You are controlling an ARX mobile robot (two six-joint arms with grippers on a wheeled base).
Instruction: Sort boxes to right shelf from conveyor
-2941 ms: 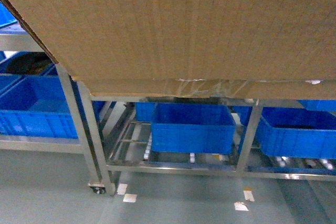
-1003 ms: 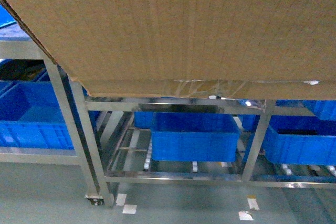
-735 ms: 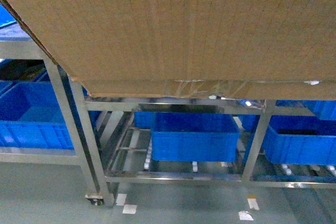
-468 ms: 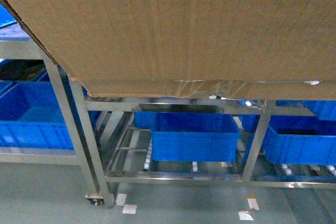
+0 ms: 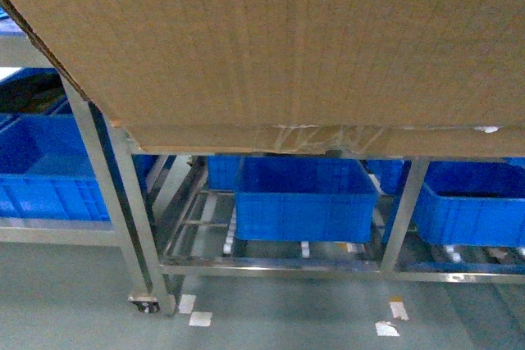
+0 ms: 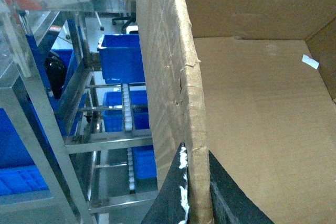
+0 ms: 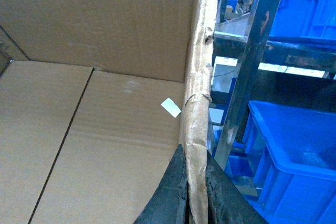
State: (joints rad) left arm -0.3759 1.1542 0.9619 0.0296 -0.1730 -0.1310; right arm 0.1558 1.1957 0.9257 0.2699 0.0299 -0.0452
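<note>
Head view: the cardboard box (image 5: pixel 279 38) fills the top, and the right shelf (image 5: pixel 139 227) (blue bins (image 5: pixel 299 198) inside) now sits slightly higher. Left hand (image 6: pixel 195 192) and right hand (image 7: pixel 195 198) each pinch a ragged box wall.

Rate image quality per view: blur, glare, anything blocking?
Head: soft focus, and the cardboard box blocks the upper half. Left wrist: glare at top left on the steel shelf, and the left gripper is a dark blur. Right wrist: fairly sharp, bright reflections on the blue bin.
</note>
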